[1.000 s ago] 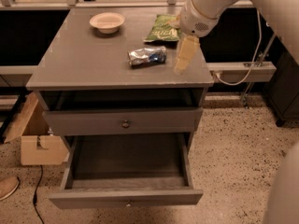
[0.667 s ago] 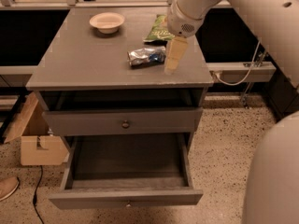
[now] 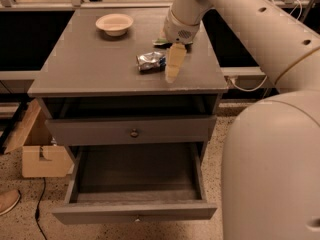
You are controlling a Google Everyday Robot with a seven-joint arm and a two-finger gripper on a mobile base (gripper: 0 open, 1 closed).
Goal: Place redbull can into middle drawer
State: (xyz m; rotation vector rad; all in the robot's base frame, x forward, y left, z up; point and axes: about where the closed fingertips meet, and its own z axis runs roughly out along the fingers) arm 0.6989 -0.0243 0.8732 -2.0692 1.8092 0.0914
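Observation:
The redbull can point(image 3: 150, 61) is a crinkled silver and blue can lying on its side on the grey cabinet top point(image 3: 90, 64), near the middle right. My gripper point(image 3: 172, 69) hangs just to the right of the can, over the cabinet top, its cream fingers pointing down toward the front edge. The middle drawer point(image 3: 135, 211) is the lowest one and stands pulled open, with nothing visible inside. The green chip bag point(image 3: 161, 40) shows only as a small corner behind my wrist.
A cream bowl point(image 3: 114, 23) sits at the back left of the cabinet top. A shallower closed drawer with a dark round knob point(image 3: 134, 133) is above the open one. A cardboard box point(image 3: 42, 156) stands on the floor at left. My arm fills the right side.
My gripper has moved left across the cabinet top and now sits right beside the can, covering most of the chip bag. The can and drawer have not moved.

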